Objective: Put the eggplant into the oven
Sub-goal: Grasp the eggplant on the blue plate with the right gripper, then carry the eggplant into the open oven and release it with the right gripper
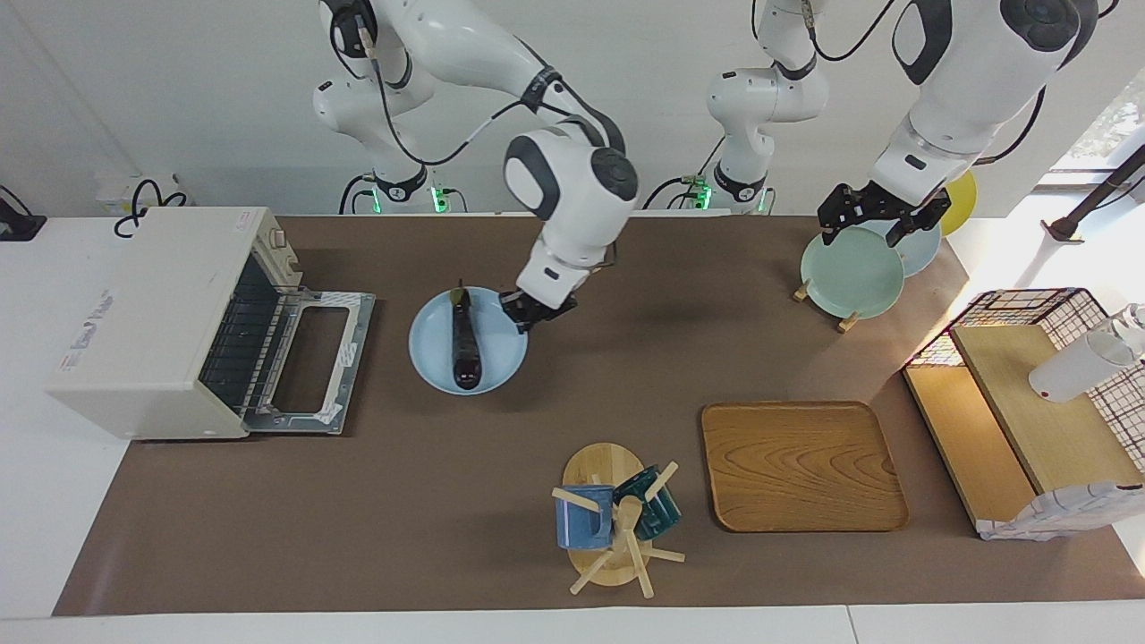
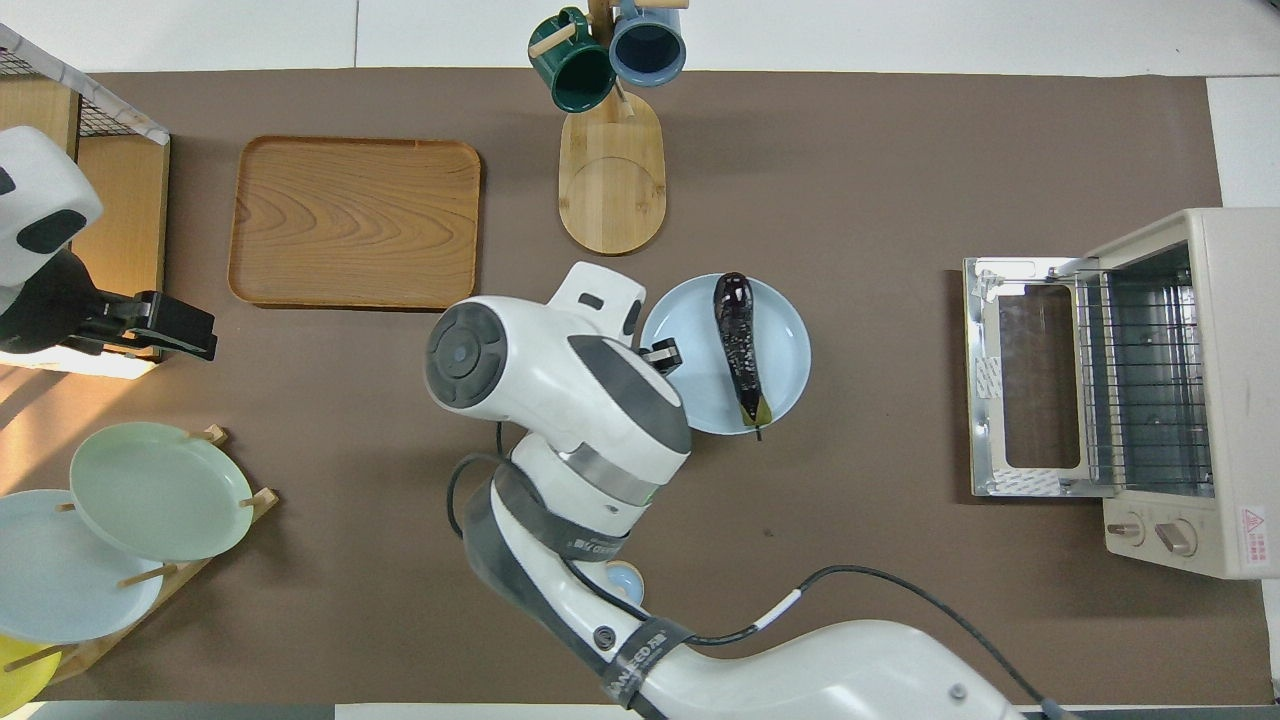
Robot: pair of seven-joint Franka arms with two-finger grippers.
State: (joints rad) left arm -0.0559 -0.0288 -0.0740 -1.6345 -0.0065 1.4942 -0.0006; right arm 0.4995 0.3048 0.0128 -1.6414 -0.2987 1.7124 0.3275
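The dark purple eggplant [image 1: 464, 344] lies on a light blue plate [image 1: 501, 362] over the middle of the table, its stem end toward the robots. It also shows in the overhead view [image 2: 738, 345], on the same plate [image 2: 785, 340]. My right gripper [image 1: 530, 313] holds the plate up by its rim, on the side toward the left arm's end, beside the eggplant and apart from it; in the overhead view [image 2: 660, 352] the wrist hides most of it. The cream oven [image 1: 152, 313] stands at the right arm's end with its door [image 1: 313, 358] folded down flat. My left gripper [image 1: 872, 228] waits open above the plate rack.
A wooden tray [image 1: 801, 465] and a mug tree [image 1: 617, 519] with a blue and a green mug stand farther from the robots. A rack with a green plate [image 1: 850, 273] is near the left arm's base. A wire-and-wood shelf [image 1: 1029, 394] is at the left arm's end.
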